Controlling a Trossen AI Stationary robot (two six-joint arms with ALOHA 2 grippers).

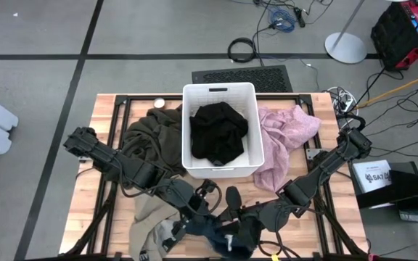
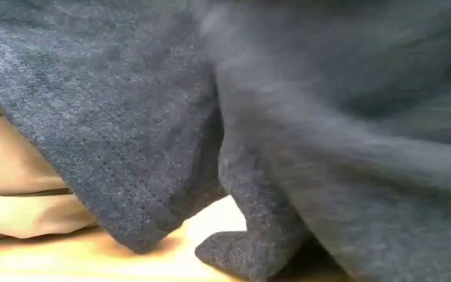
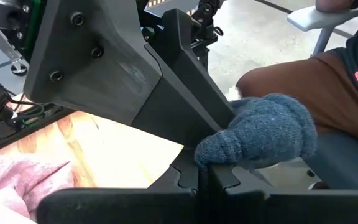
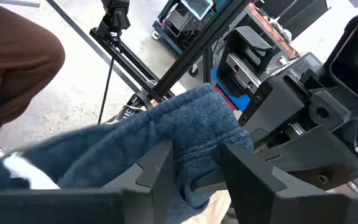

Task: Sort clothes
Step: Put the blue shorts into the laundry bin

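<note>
A navy-teal garment (image 1: 225, 239) hangs at the table's near edge between my two grippers. Its lower end (image 2: 241, 251) touches the wood. My left gripper (image 3: 204, 177) is shut on a bunch of it. My right gripper (image 4: 197, 165) faces the left one, its fingers parted, with the cloth's blue fold between them. A black garment (image 1: 218, 130) lies in the white bin (image 1: 251, 163). The dark olive garment (image 1: 151, 134) lies left of the bin. The pale pink one (image 1: 285, 138) lies to the bin's right. The beige one (image 1: 147, 221) is at the near left. My left gripper pinches a bunched fold of the navy-teal garment (image 3: 253, 134) between its two shut fingers, coming slanting down from the table's left. The bunch stands out past the fingertips. My right gripper's parted fingers (image 4: 157, 168) have the garment's fold (image 4: 191, 137) lying between and over them, slack.
The bin stands mid-table, with garments heaped on both sides of it. Bare wood shows at the near right (image 1: 325, 217) and far left (image 1: 111, 109). A seated person's leg (image 3: 291, 81) shows just beyond the near edge. Cables and stands lie on the floor past the far edge.
</note>
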